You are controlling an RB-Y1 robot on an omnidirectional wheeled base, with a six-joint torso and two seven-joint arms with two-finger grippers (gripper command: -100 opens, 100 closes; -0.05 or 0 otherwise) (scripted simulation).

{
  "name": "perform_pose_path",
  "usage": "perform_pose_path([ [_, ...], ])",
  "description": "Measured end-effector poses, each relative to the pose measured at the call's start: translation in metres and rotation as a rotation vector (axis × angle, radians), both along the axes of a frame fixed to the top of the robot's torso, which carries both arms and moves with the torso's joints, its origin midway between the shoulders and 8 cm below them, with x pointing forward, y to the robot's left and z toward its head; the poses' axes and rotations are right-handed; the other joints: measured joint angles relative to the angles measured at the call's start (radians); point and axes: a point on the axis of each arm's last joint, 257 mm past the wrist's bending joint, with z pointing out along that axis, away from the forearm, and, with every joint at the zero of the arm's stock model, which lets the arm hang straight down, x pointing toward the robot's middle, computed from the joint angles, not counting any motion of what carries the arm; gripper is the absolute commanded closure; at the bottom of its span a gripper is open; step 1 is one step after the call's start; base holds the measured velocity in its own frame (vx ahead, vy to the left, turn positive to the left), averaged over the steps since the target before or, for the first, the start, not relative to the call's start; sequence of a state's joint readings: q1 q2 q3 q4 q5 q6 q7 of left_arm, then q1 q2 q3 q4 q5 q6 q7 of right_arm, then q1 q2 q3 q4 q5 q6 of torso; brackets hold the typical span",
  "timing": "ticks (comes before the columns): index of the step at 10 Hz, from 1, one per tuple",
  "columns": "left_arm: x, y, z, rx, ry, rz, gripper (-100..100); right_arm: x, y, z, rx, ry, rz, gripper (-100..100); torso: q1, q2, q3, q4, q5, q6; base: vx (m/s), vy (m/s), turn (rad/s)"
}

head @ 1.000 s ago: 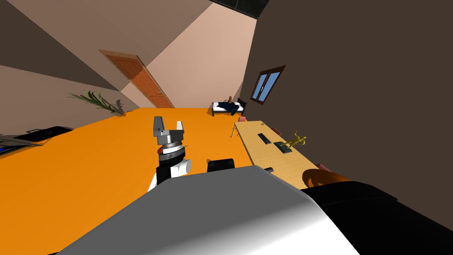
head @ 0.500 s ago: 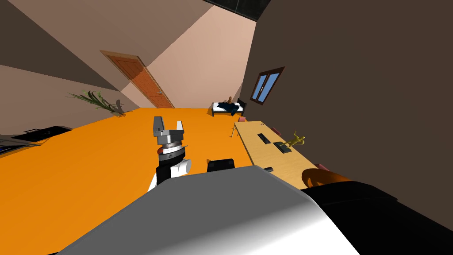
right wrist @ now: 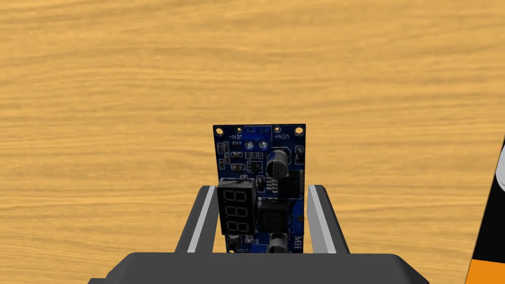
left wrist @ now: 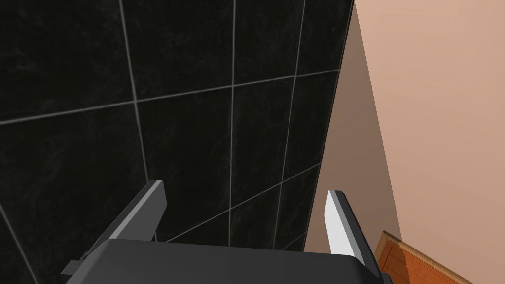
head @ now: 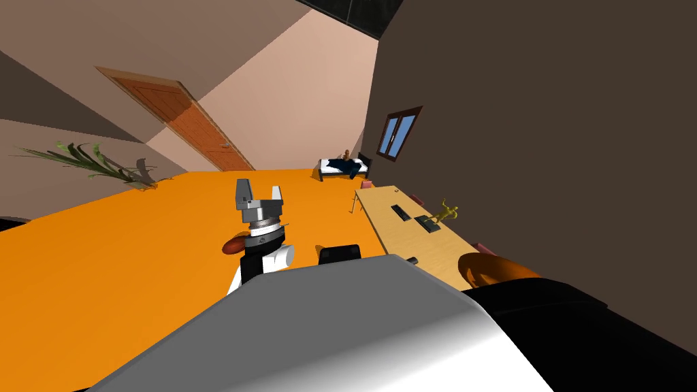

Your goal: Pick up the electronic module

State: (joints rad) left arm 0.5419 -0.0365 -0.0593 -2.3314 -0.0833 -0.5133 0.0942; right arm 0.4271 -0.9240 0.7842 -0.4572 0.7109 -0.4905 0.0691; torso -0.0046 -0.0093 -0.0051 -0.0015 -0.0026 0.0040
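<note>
Blue circuit-board electronic module (right wrist: 259, 148) with black three-digit display: gripped in right hand (right wrist: 262, 191). One light grey finger (right wrist: 206, 217) pressed against each long edge, jaws closed down to board width. Display end low between the fingers, terminal end with two screw heads and "VIN" markings sticking out past the fingertips. Component side facing the wrist camera. Light wood-grain desk (right wrist: 98, 98) right behind the board. Touching the desktop or held just off it: cannot tell from this angle.

Head view: right arm's dark end block at the near end of the desk, a long top set along the dark brown wall (head: 544, 136). Further along the desk, well apart from the hand:
- flat black bar (head: 401, 212)
- flat black plate (head: 429, 225)
- yellow figurine (head: 445, 210), standing at the plate's far edge

Small black cylinder (head: 412, 260) near the desk's near end. Rounded orange-brown shape (head: 487, 269) at the near corner, kind unclear.

Left hand (head: 260, 190): raised over the orange floor (head: 136, 272), well apart from the desk. Fingers (left wrist: 340, 222) spread wide, nothing between them. Red-brown oval (head: 233, 245) just beside the left forearm, kind unclear.

Far end of room: small bed with dark blue cover (head: 340, 165), blue-paned window (head: 397, 133), brown wooden door (head: 184, 122), green long-leaved plant (head: 88, 160).
</note>
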Motion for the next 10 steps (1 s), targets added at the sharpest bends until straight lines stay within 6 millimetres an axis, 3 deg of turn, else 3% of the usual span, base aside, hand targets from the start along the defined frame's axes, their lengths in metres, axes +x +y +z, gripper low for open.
perform_pose_path([
  [10, 0.0, 0.0, 0.0, 0.0, 0.0, 0.0, 0, -0.023, -0.01, 0.014, 0.001, 0.001, 0.166, 100, 0.002, 0.004, 0.002, 0.001, 0.0, -0.001, 0.127, -0.01, -0.17],
])
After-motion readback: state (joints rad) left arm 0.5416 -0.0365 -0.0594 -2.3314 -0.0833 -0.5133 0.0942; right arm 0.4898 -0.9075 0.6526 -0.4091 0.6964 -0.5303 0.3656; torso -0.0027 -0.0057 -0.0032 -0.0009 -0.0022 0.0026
